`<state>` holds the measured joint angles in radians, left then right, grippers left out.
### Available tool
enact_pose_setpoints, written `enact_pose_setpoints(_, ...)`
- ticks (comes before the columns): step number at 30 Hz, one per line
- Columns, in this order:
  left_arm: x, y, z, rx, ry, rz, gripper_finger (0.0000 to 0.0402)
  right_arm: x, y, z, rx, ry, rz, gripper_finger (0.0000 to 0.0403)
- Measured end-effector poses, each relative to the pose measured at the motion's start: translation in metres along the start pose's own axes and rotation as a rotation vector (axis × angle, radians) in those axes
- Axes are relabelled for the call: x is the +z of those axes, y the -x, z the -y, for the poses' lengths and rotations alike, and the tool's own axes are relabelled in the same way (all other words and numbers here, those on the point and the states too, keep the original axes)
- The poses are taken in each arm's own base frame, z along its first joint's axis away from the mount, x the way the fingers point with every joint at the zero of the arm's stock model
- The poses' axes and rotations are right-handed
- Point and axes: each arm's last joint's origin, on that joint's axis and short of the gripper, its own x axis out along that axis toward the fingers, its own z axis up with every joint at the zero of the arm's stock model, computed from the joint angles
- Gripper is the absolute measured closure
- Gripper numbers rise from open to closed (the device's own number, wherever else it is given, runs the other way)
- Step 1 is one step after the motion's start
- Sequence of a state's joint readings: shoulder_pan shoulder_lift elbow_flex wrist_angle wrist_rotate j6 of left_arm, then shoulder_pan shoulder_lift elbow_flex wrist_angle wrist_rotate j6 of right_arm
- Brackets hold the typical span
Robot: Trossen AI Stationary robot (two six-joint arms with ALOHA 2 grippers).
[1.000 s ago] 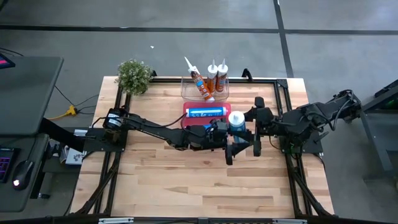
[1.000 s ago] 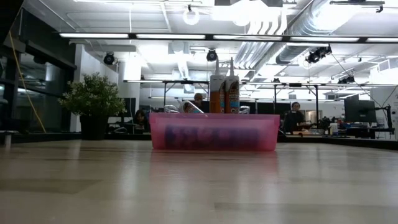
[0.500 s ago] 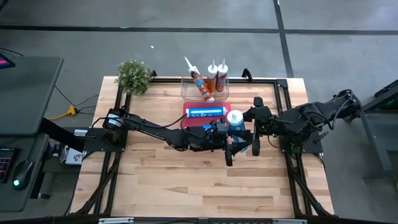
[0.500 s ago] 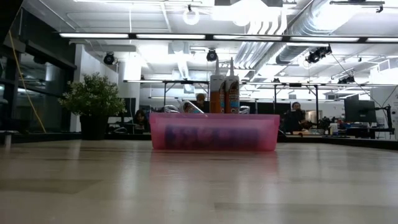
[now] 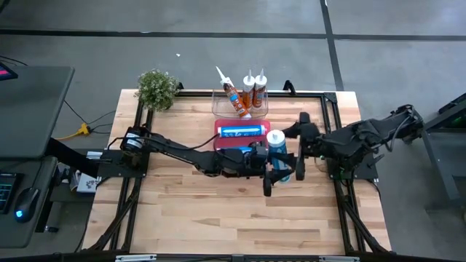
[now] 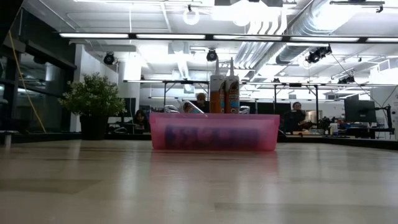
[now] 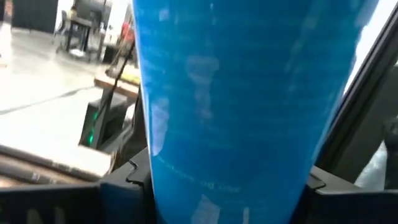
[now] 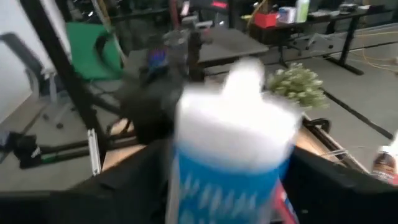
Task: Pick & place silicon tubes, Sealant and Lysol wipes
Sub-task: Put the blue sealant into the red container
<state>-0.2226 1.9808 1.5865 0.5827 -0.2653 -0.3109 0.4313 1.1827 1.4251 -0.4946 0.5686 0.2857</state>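
Note:
The Lysol wipes canister (image 5: pixel 276 143), blue with a white lid, stands upright in the air above the table's middle, just right of the pink tray (image 5: pixel 227 143). My left gripper (image 5: pixel 277 169) reaches in from the table's left and is shut on the canister (image 7: pixel 230 112). My right gripper (image 5: pixel 297 151) comes from the right. It is open, with a finger on either side of the canister's top (image 8: pixel 233 124). A blue sealant tube (image 5: pixel 242 132) lies in the pink tray. Orange silicone tubes (image 5: pixel 246 93) stand in a clear bin (image 5: pixel 218 106) behind it. My left gripper pinches the canister's blue body (image 7: pixel 186 186) between its two fingers (image 7: pixel 121 190), one on each side. The fingers come in about level from the table's left. The canister stands upright in the hold, lid up, clear of the table.
A small potted plant (image 5: pixel 157 89) stands at the far left corner. A black frame (image 5: pixel 331 109) runs along the table's edges. The near half of the wooden table (image 5: pixel 218 218) is bare. In the low view the pink tray (image 6: pixel 214 132), the tubes behind it and the plant show.
My left gripper's fingers have closed in on the canister's body, and my right gripper's fingers have spread apart around its top. Both arms and the canister have stayed where they were.

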Motion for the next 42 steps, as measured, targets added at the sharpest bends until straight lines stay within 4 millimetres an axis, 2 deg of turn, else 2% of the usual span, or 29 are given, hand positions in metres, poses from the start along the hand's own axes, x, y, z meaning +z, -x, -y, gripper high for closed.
enact_pose_setpoints(2, -0.004, 0.000, -0.001, 0.013, -0.007, -0.034, 0.0211, 0.003, 0.007, 0.005, -0.040, -0.011, 0.016, 0.0077)
enact_pose_setpoints(5, -0.010, 0.000, -0.004, 0.062, -0.022, -0.078, 0.0211, 0.005, 0.022, 0.016, -0.100, -0.024, 0.024, 0.0047)
enact_pose_setpoints(12, -0.017, 0.009, -0.011, 0.206, -0.114, -0.256, 0.0211, -0.003, 0.069, 0.052, -0.237, -0.161, -0.049, 0.0044)
enact_pose_setpoints(18, 0.002, 0.029, -0.024, 0.350, -0.235, -0.437, 0.0211, -0.022, 0.091, 0.072, -0.307, -0.257, -0.200, 0.0042)
enact_pose_setpoints(24, 0.029, 0.059, -0.052, 0.483, -0.337, -0.683, 0.0211, -0.035, 0.091, 0.074, -0.363, -0.251, -0.337, 0.0042)
enact_pose_setpoints(30, 0.031, 0.079, -0.092, 0.578, -0.406, -0.944, 0.0211, -0.042, 0.080, 0.069, -0.421, -0.198, -0.393, 0.0041)
enact_pose_setpoints(35, 0.033, 0.081, -0.108, 0.580, -0.453, -1.011, 0.0211, -0.047, 0.072, 0.067, -0.500, -0.143, -0.416, 0.0041)
enact_pose_setpoints(42, 0.017, 0.072, -0.122, 0.550, -0.598, -1.083, 0.0211, -0.054, 0.069, 0.067, -0.575, -0.131, -0.471, 0.0040)
